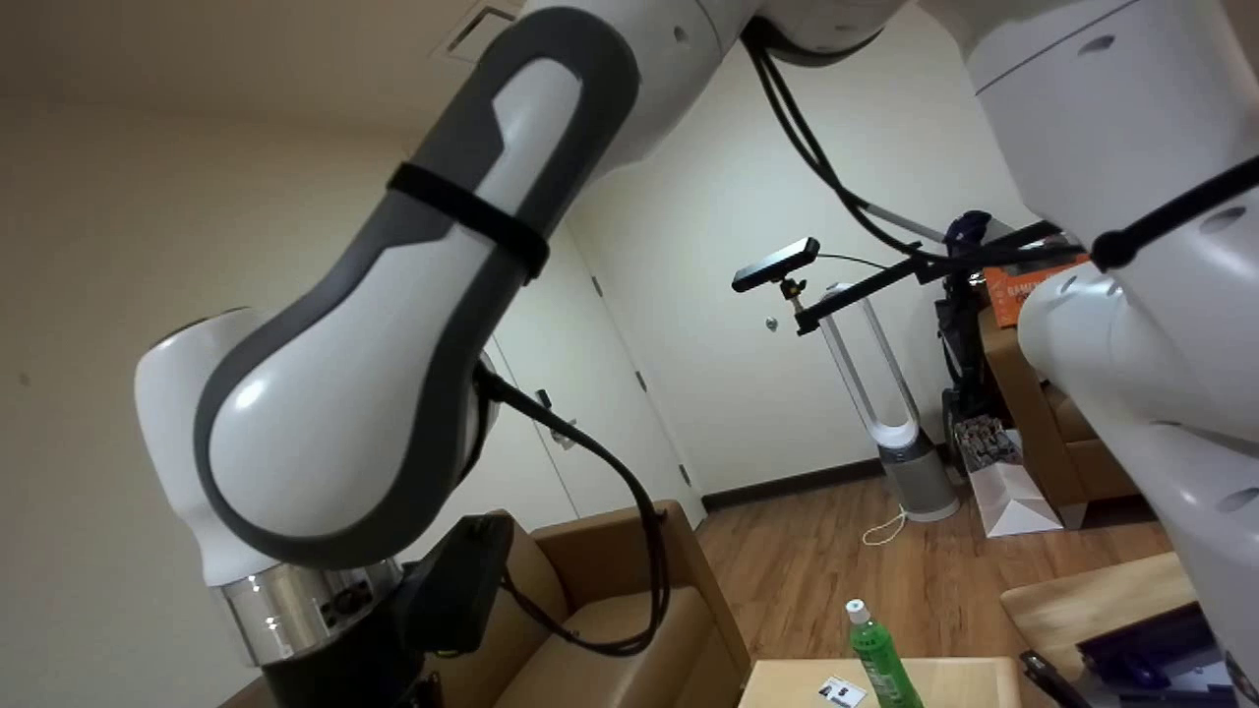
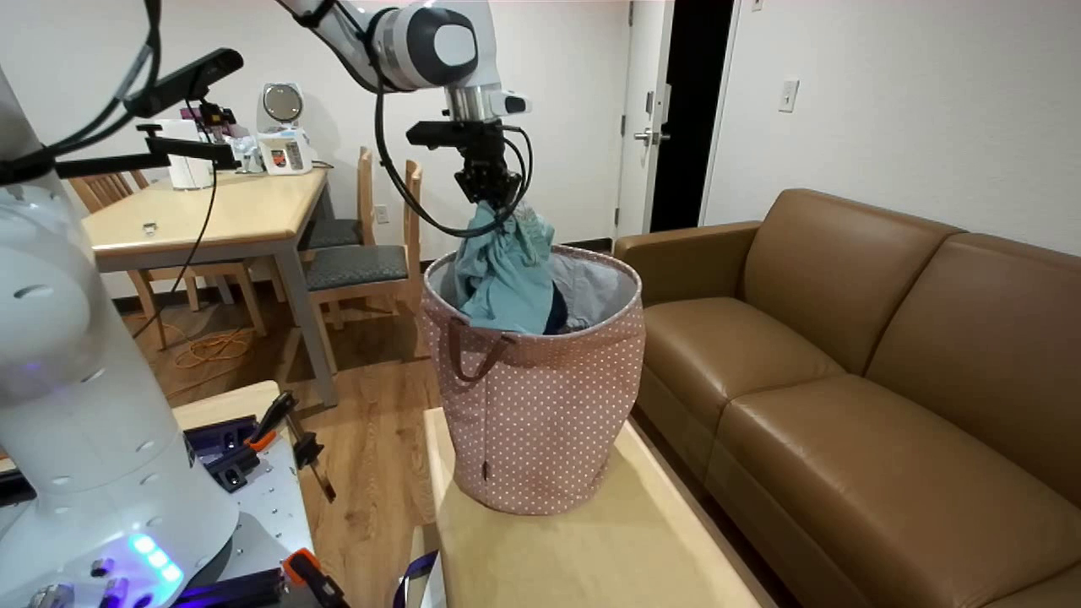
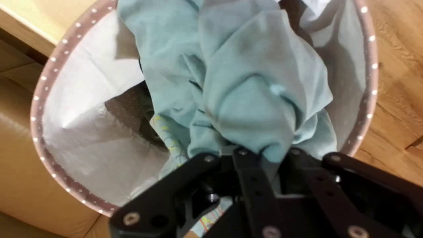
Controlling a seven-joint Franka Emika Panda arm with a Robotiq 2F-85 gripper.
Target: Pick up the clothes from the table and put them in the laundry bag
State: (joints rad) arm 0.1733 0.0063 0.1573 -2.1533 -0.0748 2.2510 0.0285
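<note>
Some clothes (image 2: 505, 279) hang pinched between the jaws

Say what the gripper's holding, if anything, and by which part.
The gripper holds the teal clothes by bunched fabric at the top, the rest hanging into the bag.

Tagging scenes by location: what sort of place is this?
Probably a home's living and dining room, though possibly a staged one: there's a sofa, a dining table and a laundry bag.

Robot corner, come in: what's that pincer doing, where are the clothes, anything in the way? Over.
Pincer shut on the clothes. Clothes hanging partly inside the laundry bag, upper part above it. Nothing seen blocking its mouth.
</note>
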